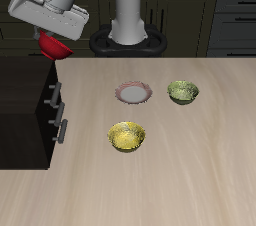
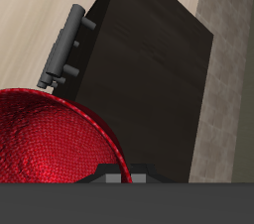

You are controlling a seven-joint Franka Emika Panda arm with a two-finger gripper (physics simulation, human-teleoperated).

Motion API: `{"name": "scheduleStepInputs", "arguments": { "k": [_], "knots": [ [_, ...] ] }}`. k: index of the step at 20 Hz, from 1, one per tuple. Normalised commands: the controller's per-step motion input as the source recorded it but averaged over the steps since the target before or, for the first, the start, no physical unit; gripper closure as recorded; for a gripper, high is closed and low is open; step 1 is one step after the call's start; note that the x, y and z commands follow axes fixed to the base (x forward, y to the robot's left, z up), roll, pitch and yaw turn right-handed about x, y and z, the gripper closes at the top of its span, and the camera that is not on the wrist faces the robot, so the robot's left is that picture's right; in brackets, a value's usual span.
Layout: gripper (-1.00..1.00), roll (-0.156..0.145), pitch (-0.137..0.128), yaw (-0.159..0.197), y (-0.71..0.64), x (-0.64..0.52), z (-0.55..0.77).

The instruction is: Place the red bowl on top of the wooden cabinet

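red bowl (image 1: 55, 46) in pincer (image 1: 52, 38) (fingertips hidden), wooden cabinet (image 1: 25, 110) cropped

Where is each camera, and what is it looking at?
Exterior view: sits high in front of the table, looking down at the arm, end effector, three items on the table and the wooden cabinet.
Wrist view: rides on the end effector, looking down past the red bowl onto the cabinet's top.
Shared: red bowl and cabinet.
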Motion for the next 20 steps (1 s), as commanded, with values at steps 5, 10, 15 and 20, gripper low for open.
{"name": "scheduleStepInputs", "arguments": {
  "k": [5,10,15,20],
  "knots": [
    [1.0,-0.006,0.01,-0.004,-0.04,-0.05,-0.06],
    [1.0,-0.007,-0.002,-0.004,-0.02,-0.04,0.01],
    [-1.0,0.013,0.059,0.039,-0.1,0.06,-0.11],
    [-1.0,-0.068,-0.045,-0.023,0.0,-0.12,0.14]
  ]
}}
